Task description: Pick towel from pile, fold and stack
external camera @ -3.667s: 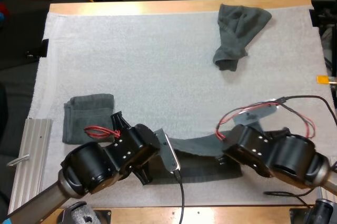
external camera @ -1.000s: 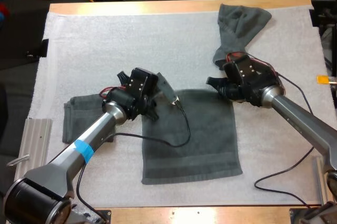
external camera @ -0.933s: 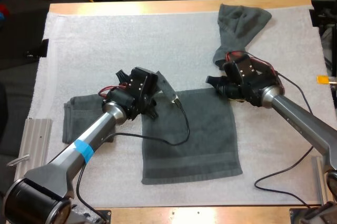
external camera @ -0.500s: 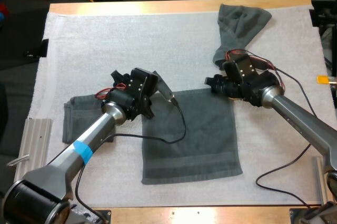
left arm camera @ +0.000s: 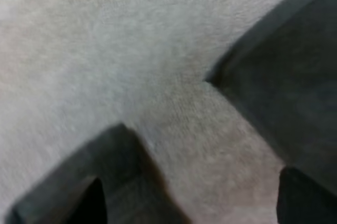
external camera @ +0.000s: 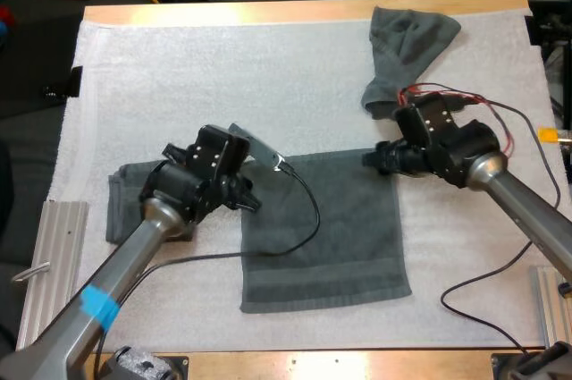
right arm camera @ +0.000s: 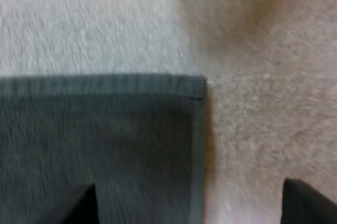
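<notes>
So the flat towel (external camera: 326, 228) is spread out on the mat (external camera: 223, 76), toward the near side of the counter (external camera: 268, 12), one short edge facing the far side. The left tool (external camera: 248, 201) sits at its left edge near the far corner. In the left wrist view the left tool (left arm camera: 189, 205) is wide open, holding nothing; one finger is over the folded towel, the other by the flat towel's edge, the flat towel's corner (left arm camera: 279, 76) just ahead.

The right tool (external camera: 375, 158) is at the far right corner. Up close the right tool (right arm camera: 189, 205) is wide open too, nothing in it, and that corner (right arm camera: 197, 84) lies between the two fingers (right arm camera: 81, 211), one over the cloth and one over the mat. Can't tell if they touch the cloth.

The folded towel (external camera: 121, 206) lies by the left side of the mat, partly under the left arm. The crumpled towel (external camera: 407, 49) is in the far right corner, well apart from the flat one, just beyond the right tool.
</notes>
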